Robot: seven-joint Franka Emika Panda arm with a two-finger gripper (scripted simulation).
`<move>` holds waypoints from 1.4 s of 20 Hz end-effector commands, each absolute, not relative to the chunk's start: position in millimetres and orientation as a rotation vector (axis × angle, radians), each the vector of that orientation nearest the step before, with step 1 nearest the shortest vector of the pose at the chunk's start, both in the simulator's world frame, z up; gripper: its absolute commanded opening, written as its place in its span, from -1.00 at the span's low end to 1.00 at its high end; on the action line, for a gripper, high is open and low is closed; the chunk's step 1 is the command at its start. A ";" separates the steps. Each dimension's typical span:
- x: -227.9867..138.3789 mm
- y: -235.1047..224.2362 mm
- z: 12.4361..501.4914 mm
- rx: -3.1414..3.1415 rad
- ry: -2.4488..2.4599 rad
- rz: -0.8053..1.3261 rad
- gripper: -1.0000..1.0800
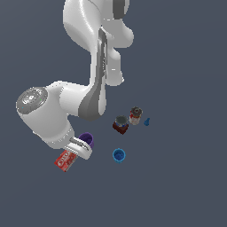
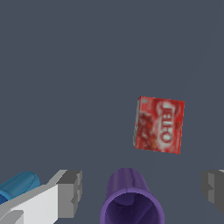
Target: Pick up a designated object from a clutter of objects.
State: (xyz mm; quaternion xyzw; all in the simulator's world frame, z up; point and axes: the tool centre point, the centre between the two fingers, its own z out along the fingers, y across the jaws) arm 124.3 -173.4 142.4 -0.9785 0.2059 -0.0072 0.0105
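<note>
Grey desk [image 1: 177,186] plain. Gripper [image 2: 142,188] fingers apart, straddling purple cup [image 2: 131,199]; red box [image 2: 159,124] lay flat just beyond, untouched.

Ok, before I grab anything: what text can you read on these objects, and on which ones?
"JELL-O": white lettering on the red flat box, readable in the wrist view.
Small can: label too small to read.
Purple cup, blue cup, dark red-brown block: no text visible.

Plain dark slate-grey floor [image 1: 186,190] seen throughout; no walls, furniture, windows shown; even, soft light, faint shadows.
</note>
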 end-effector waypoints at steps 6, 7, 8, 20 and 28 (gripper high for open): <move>127.9 -215.3 90.9 -3.039 0.765 -0.008 0.92; 127.8 -219.0 86.1 -3.038 0.776 -0.006 0.92; 127.6 -222.4 81.8 -3.036 0.786 -0.005 0.92; 126.2 -234.2 62.7 -3.033 0.819 0.002 0.92; 125.2 -234.3 24.9 -3.032 0.821 0.001 0.92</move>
